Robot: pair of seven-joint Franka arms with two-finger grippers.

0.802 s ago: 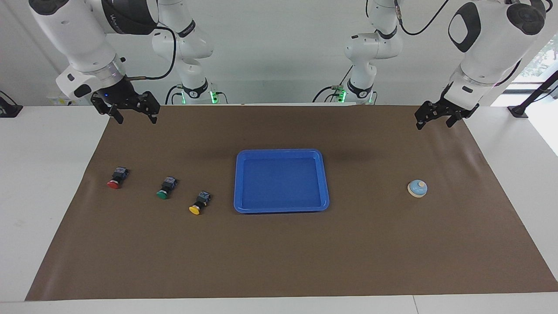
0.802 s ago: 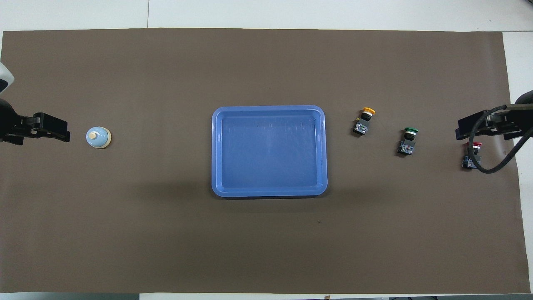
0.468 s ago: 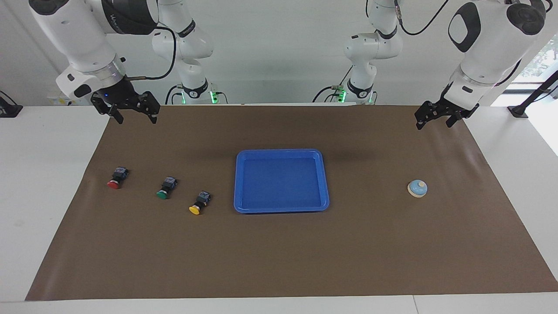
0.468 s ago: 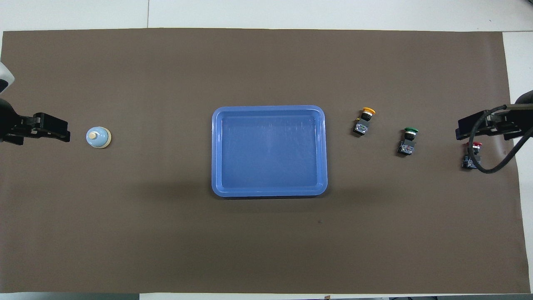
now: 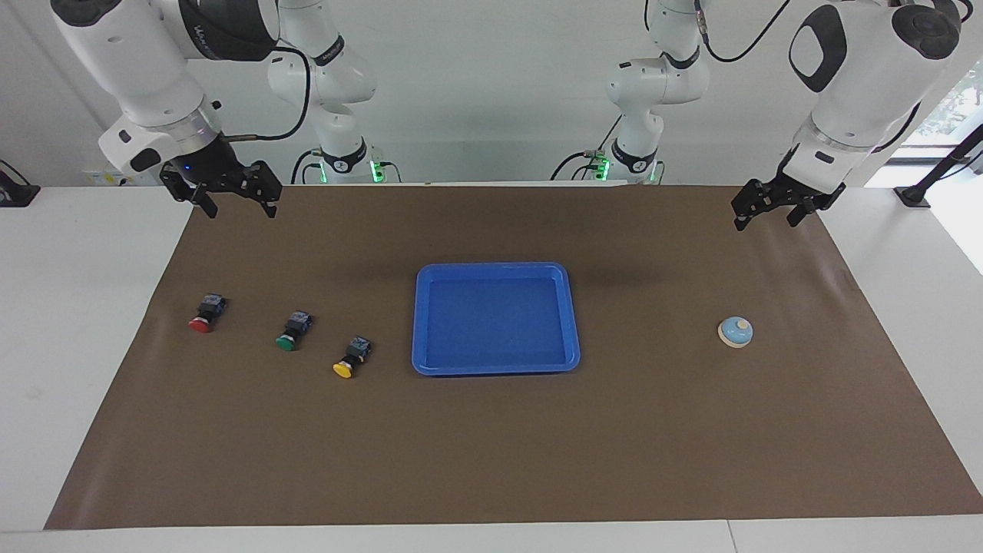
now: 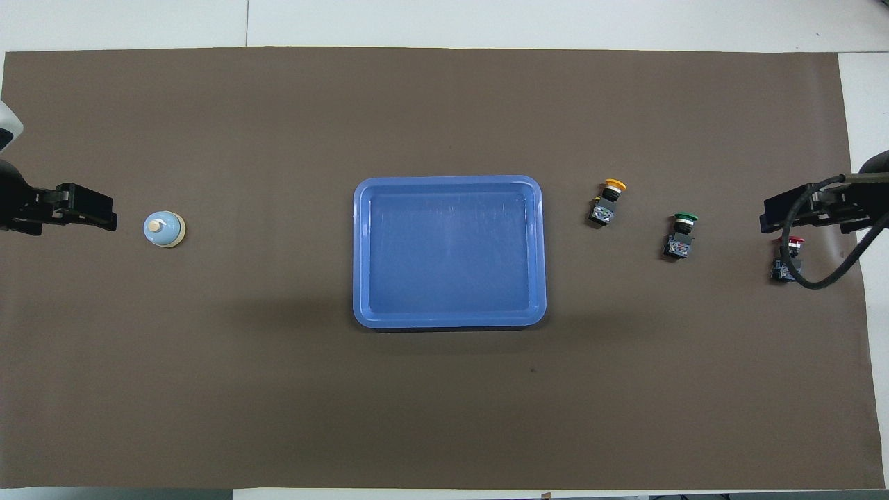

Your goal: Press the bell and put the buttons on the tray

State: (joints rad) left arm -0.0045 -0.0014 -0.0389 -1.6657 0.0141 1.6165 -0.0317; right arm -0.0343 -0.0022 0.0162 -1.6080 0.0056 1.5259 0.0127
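Brown paper (image 5: 491, 445) covered the tabletop (image 5: 69, 322), and on it the blue tray (image 5: 495, 269) sat in the middle with nothing inside. The bell (image 5: 736, 332) stood well apart from the tray toward the left arm's end. Three buttons lay in a slanting row toward the right arm's end: the yellow button (image 5: 352, 358) near the tray, the green button (image 5: 293, 330) next, and the red button (image 5: 206, 312) outermost and nearest the robots of the three. None of these had shifted from the earlier frames.

Up in the air over the paper at the left arm's end, the left tool (image 5: 768, 211) hung with its fingers apart and nothing between them. Compared with 0.8 s before, it had crept slightly: in the overhead view the left tool (image 6: 83, 208) sat a touch higher than before, beside the bell but not over it.

At the other end the right tool (image 5: 234, 196) hung with fingers apart and empty, unchanged from before; seen from above, the right tool (image 6: 799, 208) covered a spot just beside the red button (image 6: 787, 258).
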